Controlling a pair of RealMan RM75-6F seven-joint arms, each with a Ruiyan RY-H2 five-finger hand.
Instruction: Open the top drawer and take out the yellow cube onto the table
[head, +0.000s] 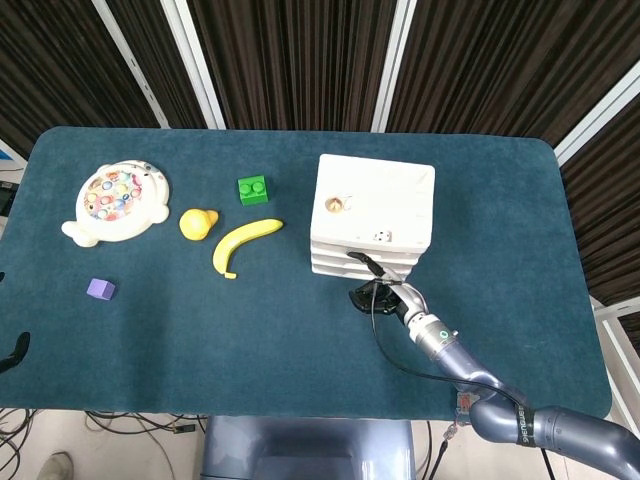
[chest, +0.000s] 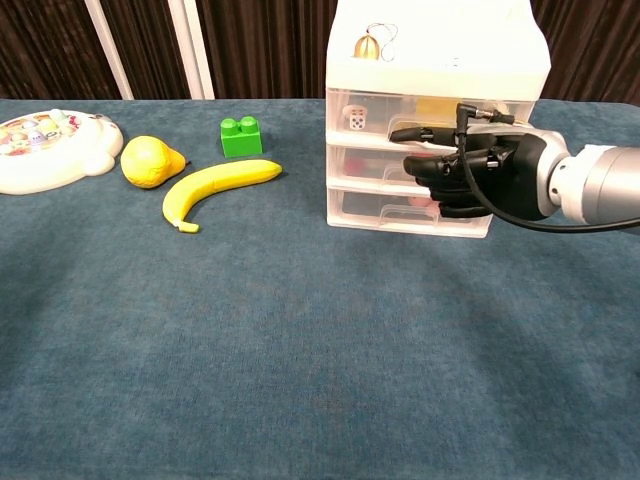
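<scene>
The right hand (chest: 470, 172) is up against the front of the white drawer unit (head: 375, 200), one finger stretched out level along the lip of the top drawer (chest: 400, 112) and the rest curled in below it. It holds nothing. Whether that fingertip has actually hooked the handle I cannot tell from here; the dark hand covers the spot. Of the left hand only the fingertips are in sight, at the left edge of the head view.

The drawer looks closed. Through its clear front a pale yellow shape shows behind the hand, most likely the yellow cube (chest: 432, 104), with a small die (chest: 356, 119) beside it at the left end.

The worry I have is the unit itself. It is light plastic sitting loose on the blue table cloth (chest: 300, 350), and nothing braces it. If the finger drags without a proper hook, the whole stack could slide or tip forward instead of the drawer coming out, and the little bell (chest: 367, 45) on top would roll off. A shallow catch could also just slip free. The banana (chest: 218, 186) and green brick (chest: 241, 136) lie well apart, out of harm.
</scene>
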